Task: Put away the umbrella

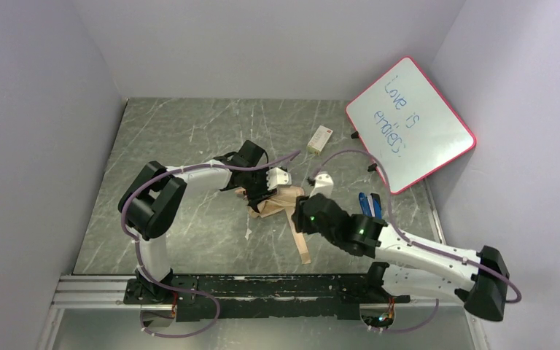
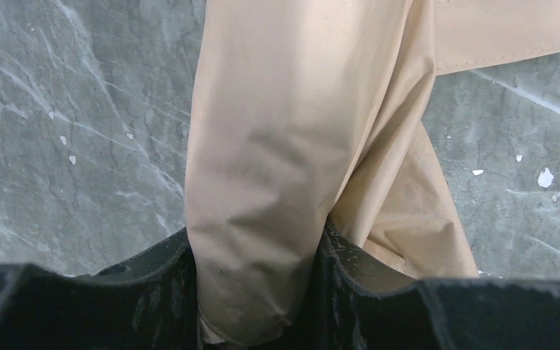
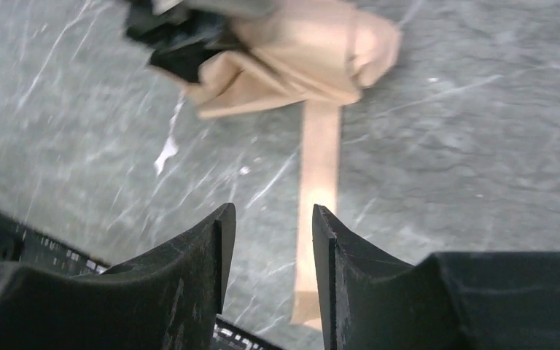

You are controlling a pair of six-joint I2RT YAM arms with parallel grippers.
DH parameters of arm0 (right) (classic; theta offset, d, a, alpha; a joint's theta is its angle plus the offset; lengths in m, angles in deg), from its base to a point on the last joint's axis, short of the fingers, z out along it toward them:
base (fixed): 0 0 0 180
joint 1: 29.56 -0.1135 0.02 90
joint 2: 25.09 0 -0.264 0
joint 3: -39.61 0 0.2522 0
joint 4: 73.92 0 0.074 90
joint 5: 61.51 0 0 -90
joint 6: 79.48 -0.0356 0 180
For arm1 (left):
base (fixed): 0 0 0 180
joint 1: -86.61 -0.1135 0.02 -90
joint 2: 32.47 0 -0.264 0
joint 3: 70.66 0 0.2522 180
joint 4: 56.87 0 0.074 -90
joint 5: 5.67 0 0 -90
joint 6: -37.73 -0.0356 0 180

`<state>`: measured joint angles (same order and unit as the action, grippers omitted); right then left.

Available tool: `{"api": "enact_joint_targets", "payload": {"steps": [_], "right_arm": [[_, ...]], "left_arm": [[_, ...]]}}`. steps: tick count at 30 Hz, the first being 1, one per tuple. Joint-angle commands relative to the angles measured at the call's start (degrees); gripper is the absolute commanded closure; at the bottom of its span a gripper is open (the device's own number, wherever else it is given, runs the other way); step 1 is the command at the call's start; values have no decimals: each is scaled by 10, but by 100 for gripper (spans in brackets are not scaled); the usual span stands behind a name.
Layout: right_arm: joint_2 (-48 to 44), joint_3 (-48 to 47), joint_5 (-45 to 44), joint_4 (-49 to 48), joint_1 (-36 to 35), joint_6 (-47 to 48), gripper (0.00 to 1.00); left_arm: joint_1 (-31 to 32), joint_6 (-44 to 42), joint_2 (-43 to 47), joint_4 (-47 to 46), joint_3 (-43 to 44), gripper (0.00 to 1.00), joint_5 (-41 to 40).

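Note:
The umbrella [image 1: 273, 203] lies folded and bunched at the table's middle, tan fabric outside. Its tan strap [image 1: 300, 240] trails toward the near edge. My left gripper [image 1: 260, 191] is shut on a thick fold of the tan fabric [image 2: 262, 189], seen filling the gap between the fingers in the left wrist view. My right gripper [image 1: 300, 213] is open and empty, hovering just right of the bundle. In the right wrist view the strap [image 3: 319, 168] runs down under the right finger [image 3: 332, 248] and the bundle [image 3: 292, 58] lies ahead.
A pink-framed whiteboard [image 1: 410, 122] leans at the back right. A small white box [image 1: 320, 138] lies behind the umbrella. A small blue object [image 1: 370, 204] sits just behind my right arm. The black mounting rail [image 1: 277, 288] runs along the near edge.

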<state>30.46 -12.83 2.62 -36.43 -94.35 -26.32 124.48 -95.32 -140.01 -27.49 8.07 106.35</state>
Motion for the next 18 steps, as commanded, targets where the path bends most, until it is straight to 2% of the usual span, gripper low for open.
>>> {"api": "enact_joint_targets", "payload": {"steps": [1, 3, 7, 10, 13, 18], "right_arm": [[-22, 24, 50, -40, 116, 13, 52], [-23, 33, 78, -49, 191, 27, 52], [-19, 54, 214, -125, 367, 66, 50], [35, 31, 296, -181, 451, 98, 47], [120, -30, 333, -186, 495, 139, 45], [208, -104, 363, -174, 510, 166, 47]], "left_arm": [[12, -1, -18, -20, -5, 95, -52], [19, 4, -17, -21, -5, 95, -60], [37, 16, -10, -33, -15, 95, -89], [51, 35, -6, -46, -20, 95, -126], [65, 55, -3, -58, -25, 95, -162], [84, 67, 1, -69, -40, 95, -196]]}}
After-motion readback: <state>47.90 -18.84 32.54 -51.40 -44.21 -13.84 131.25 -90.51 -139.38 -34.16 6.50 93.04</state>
